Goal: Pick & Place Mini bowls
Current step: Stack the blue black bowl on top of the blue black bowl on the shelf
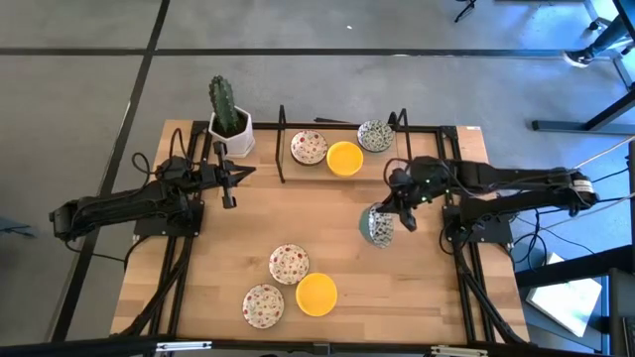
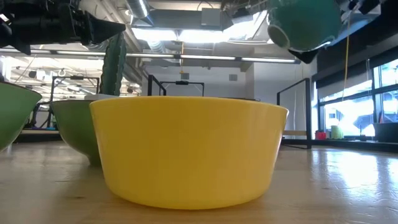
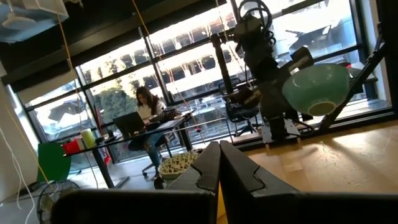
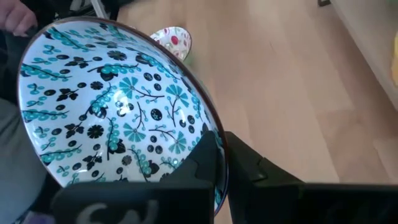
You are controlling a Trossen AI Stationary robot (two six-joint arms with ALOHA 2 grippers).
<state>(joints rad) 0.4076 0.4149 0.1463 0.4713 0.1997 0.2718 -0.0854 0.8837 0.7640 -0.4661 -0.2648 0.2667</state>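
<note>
**Right hand has a patterned bowl in the air**

The right hand point(image 1: 389, 220) is clamped on the rim of the green-blue patterned bowl point(image 1: 378, 226), tilted on edge above the right-centre of the worktop point(image 1: 417, 288). The left hand point(image 1: 229, 201) hangs closed and empty near the cactus pot point(image 1: 230, 134). Three bowls sit at the far edge, including a yellow bowl point(image 1: 344, 158); three more sit near the front edge.

no readable text, labels or numbers
</note>
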